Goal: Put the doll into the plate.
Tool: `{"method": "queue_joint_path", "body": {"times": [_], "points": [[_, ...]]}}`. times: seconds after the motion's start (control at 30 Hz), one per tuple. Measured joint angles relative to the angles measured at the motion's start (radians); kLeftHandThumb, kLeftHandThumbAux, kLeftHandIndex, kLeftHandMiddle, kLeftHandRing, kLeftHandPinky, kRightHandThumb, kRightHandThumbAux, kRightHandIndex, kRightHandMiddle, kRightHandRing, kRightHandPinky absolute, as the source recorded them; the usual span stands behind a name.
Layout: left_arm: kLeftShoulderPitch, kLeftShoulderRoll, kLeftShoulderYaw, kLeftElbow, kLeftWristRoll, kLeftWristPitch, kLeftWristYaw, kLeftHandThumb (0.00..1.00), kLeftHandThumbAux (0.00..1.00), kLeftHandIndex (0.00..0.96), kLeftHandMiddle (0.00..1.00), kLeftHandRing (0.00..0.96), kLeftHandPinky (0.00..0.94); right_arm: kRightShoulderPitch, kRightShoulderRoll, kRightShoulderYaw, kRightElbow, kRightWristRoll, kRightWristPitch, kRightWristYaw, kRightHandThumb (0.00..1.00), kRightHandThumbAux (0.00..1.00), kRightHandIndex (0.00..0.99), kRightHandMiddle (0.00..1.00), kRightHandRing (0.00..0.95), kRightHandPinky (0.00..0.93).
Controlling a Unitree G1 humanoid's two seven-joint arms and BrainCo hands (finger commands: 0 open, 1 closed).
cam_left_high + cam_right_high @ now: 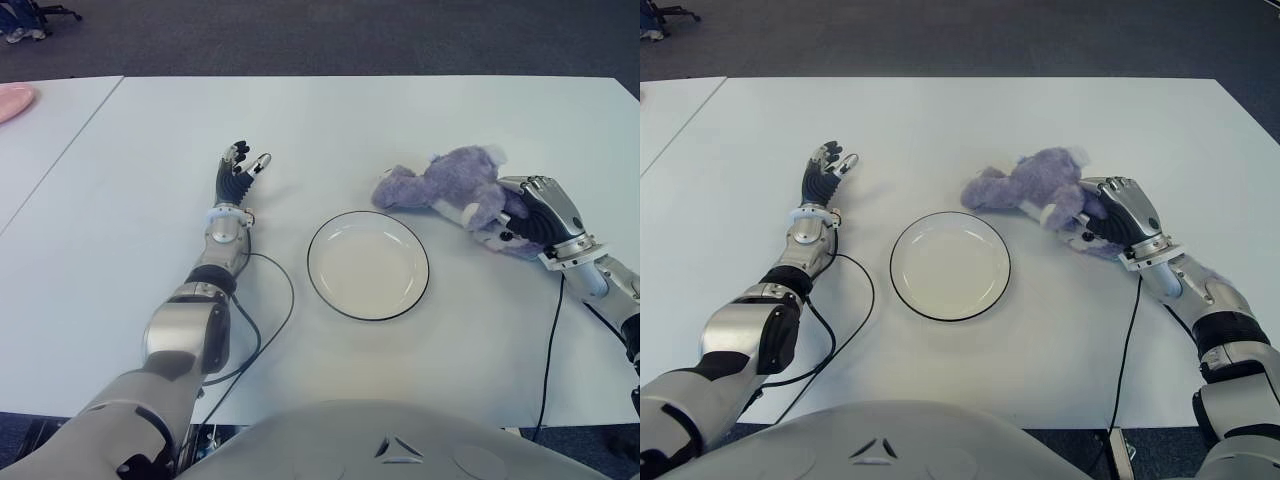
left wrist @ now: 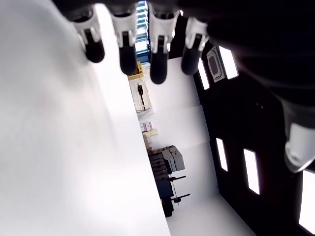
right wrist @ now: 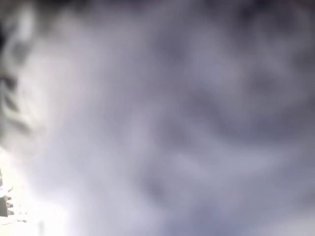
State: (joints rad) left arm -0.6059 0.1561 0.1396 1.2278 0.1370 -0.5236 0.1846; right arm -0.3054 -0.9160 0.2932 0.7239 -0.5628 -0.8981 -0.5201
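Grey torso cover [image 1: 400,445] below white table [image 1: 330,120], dark carpet [image 1: 330,35] beyond.

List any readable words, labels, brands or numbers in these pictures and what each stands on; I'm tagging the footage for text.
None can be read.
The doll, the plate, the table and both hands carry no visible lettering.
The robot's chest bears a small triangular emblem, without letters.
Boxes on a far shelf in the left wrist view are too small to read.

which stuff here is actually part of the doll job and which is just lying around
Part of the job: purple doll, white plate, right robot hand gripping the doll.
Just there: left robot hand open left of the plate, pink object on the neighbouring table, black cables.
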Motion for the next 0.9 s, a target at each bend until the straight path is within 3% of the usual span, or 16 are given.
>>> {"method": "queue_joint_path", "body": {"times": [0.27, 0.57, 0.9], "points": [[0.000, 0.000, 0.000, 0.000, 0.000, 0.000, 0.000, 0.000, 0.521, 0.165, 0.202, 0.154, 0.029, -0.006, 0.039, -0.063, -0.133, -0.002, 0.042, 0.028, 0.699, 0.722, 0.439, 0.895, 0.876, 0.860], [0.000, -0.001, 0.000, 0.000, 0.001, 0.000, 0.001, 0.000, 0.523, 0.169, 0.213, 0.156, 0.012, -0.029, 0.064, -0.099, -0.188, -0.009, 0.051, 0.070, 0.699, 0.723, 0.439, 0.868, 0.859, 0.835], [-0.001, -0.001, -0.001, 0.001, 0.001, 0.000, 0.014, 0.000, 0.514, 0.178, 0.218, 0.163, 0.022, -0.180, 0.124, -0.106, -0.212, -0.051, 0.068, 0.103, 0.700, 0.721, 0.439, 0.859, 0.859, 0.854]]}}
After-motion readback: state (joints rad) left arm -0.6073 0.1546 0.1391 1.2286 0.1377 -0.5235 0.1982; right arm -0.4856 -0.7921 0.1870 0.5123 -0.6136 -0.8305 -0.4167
